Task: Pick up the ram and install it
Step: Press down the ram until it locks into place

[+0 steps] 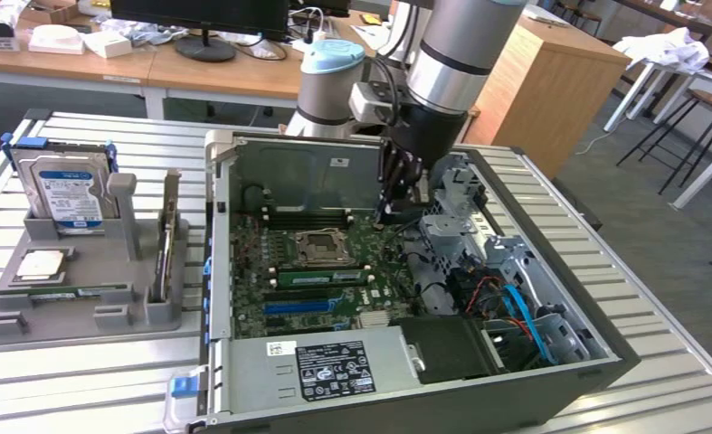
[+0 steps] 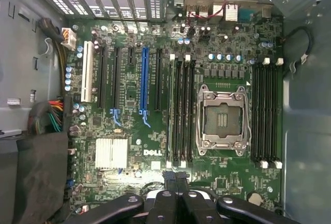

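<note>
Standing inside the open computer case [image 1: 573,366], the gripper [image 1: 398,212] hangs above the motherboard [image 1: 250,271], away from the case's rear wall. From the exterior view I cannot tell how its fingers stand. The ram [image 1: 319,276] appears as a narrow green stick seated on edge in a slot just beside the empty CPU socket [image 1: 319,246], on the socket's side toward the power supply [image 1: 331,366]. The gripper is near it but apart from it. The case sits on a slatted metal table [image 1: 90,384]. A grey holder [image 1: 42,330] lies toward the table's edge at the exterior view's left. It carries a hard drive [image 1: 66,190] upright at its far corner, a silver chip [image 1: 42,264] lying flat, and a second green stick [image 1: 72,291] lying flat toward its near edge.

In the wrist view, the gripper [image 2: 176,180] has its fingers pressed together with nothing between them. It is poised over the motherboard [image 2: 232,177] at the end of a bank of slots. The ram [image 2: 169,110] occupies the slot of that bank farthest from the CPU socket [image 2: 223,115].
</note>
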